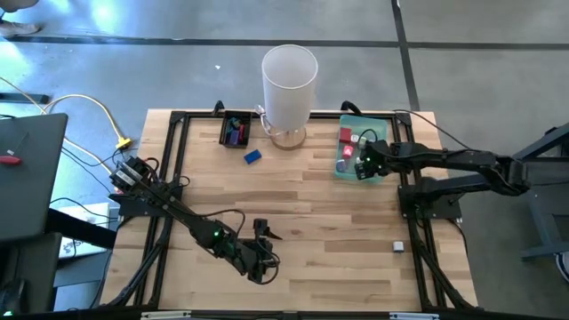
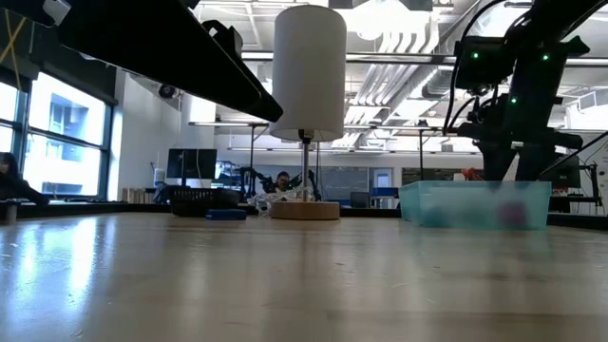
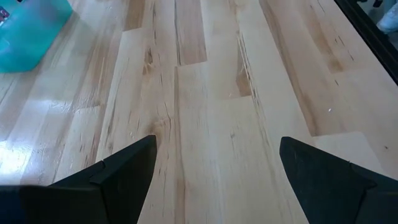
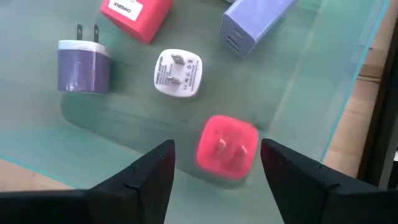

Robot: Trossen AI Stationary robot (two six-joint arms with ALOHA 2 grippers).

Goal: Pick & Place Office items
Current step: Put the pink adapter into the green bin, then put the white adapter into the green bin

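My right gripper [image 4: 217,155] hangs open over the translucent green tray [image 1: 380,132], fingers pointing down. A pink plug block [image 4: 227,149] lies on the tray floor between the fingers, with a gap on each side. Also in the tray lie a purple plug block [image 4: 83,65], a white one [image 4: 178,73], a red one [image 4: 135,14] and a lavender one [image 4: 252,25]. A blue block [image 1: 252,156] lies on the wood at the far middle. My left gripper [image 3: 217,162] stands open over bare wood near the table's front edge [image 1: 265,231].
A tall white cylinder [image 1: 289,84] on a wooden foot stands at the far middle, left of the green tray. A small black tray [image 1: 224,132] with purple and green pieces sits left of it. A small grey piece [image 1: 398,246] lies at the table's right side.
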